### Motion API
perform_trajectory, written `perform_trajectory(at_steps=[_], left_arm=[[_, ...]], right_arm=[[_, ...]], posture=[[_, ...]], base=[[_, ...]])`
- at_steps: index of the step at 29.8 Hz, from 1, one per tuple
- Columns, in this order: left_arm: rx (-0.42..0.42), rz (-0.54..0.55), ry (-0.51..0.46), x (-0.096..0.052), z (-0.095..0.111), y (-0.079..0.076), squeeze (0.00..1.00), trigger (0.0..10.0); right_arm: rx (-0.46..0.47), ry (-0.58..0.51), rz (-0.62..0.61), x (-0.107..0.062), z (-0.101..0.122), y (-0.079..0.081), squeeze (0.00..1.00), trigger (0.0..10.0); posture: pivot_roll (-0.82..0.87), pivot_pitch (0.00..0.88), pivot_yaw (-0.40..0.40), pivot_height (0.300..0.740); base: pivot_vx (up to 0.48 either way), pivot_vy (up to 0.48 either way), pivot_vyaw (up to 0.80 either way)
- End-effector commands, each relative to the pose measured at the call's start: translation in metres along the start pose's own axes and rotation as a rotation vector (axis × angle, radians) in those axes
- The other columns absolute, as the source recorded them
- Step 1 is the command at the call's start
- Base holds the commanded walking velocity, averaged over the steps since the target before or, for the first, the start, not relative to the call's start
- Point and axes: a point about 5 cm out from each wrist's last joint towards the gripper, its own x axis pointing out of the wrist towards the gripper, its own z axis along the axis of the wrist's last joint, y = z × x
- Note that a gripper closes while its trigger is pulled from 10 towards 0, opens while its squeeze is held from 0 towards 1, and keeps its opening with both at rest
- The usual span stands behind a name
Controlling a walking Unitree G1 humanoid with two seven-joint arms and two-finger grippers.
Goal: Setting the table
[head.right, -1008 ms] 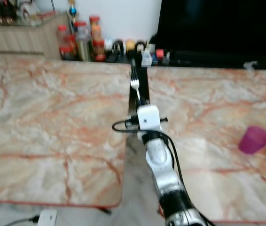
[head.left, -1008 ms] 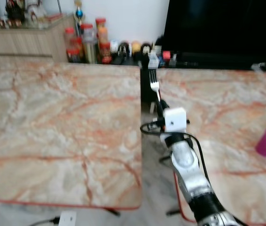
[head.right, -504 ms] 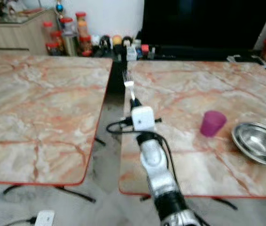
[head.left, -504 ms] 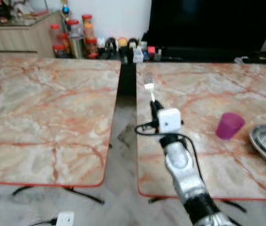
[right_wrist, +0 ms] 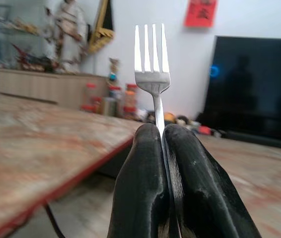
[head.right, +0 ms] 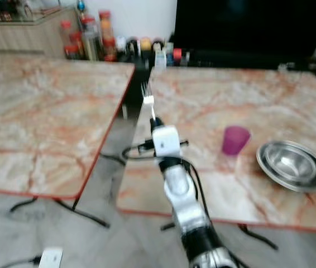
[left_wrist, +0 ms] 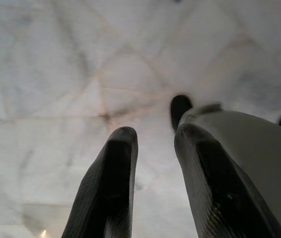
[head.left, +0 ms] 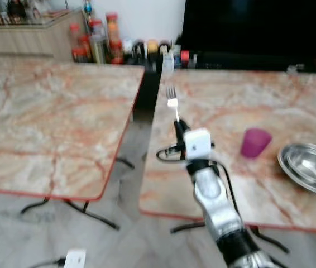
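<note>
Right gripper (head.left: 178, 127) clamps the fork (head.left: 172, 100), tines forward, over the near left edge of the right table (head.left: 214, 184). At two o'clock sits a purple cup (head.left: 255, 142), a steel bowl (head.left: 310, 166) beyond it. Left gripper (left_wrist: 153, 144) hangs parted over pale floor (left_wrist: 56, 74).

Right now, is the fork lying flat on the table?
No, the right claw is shut on the fork and holds it nearly level with its tines pointing forward, above the table.
</note>
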Motion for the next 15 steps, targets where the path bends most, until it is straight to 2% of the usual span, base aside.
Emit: perform_trajectory(at_steps=[1, 15], left_arm=[[0.013, 0.011, 0.002, 0.0000, -0.0007, 0.0039, 0.00, 10.0], [0.013, 0.011, 0.002, 0.0000, -0.0007, 0.0039, 0.00, 10.0]], right_arm=[[0.005, -0.013, -0.002, 0.0025, 0.0040, 0.0011, 0.00, 10.0], [0.005, -0.013, -0.003, 0.0024, 0.0039, 0.0011, 0.00, 10.0]], posture=[[-0.05, 0.000, -0.004, 0.740], [-0.05, 0.000, -0.004, 0.740]], base=[[0.000, -0.319, 0.00], [0.000, -0.319, 0.00]])
